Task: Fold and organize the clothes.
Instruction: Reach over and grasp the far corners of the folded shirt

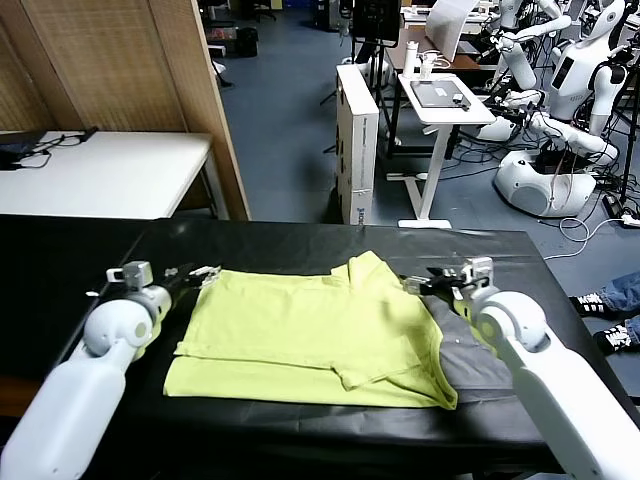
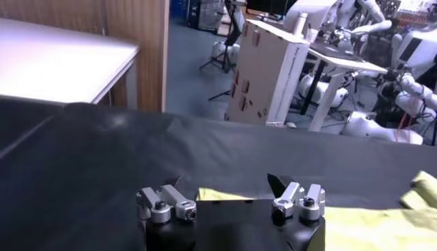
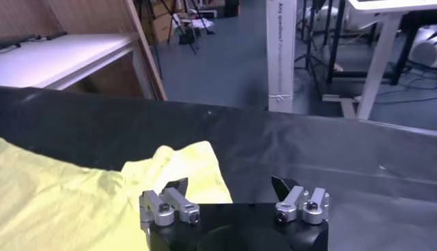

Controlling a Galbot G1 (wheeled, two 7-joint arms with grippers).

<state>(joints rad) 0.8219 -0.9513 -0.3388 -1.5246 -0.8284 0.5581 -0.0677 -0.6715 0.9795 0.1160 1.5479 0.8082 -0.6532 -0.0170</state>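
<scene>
Both arms reach in from the near edge of the black table [image 1: 300, 238]. Left gripper [image 1: 196, 274] sits at the shirt's far left corner, jaws spread wide and holding nothing. Right gripper [image 1: 432, 282] sits at the shirt's far right edge, just beside the folded-over sleeve, jaws likewise wide and empty. Between them the yellow-green T-shirt [image 1: 310, 340] lies flat on the table, partly folded, plain side up. Beyond stand a white desk [image 1: 100, 170] and a tall carton [image 1: 357, 140].
</scene>
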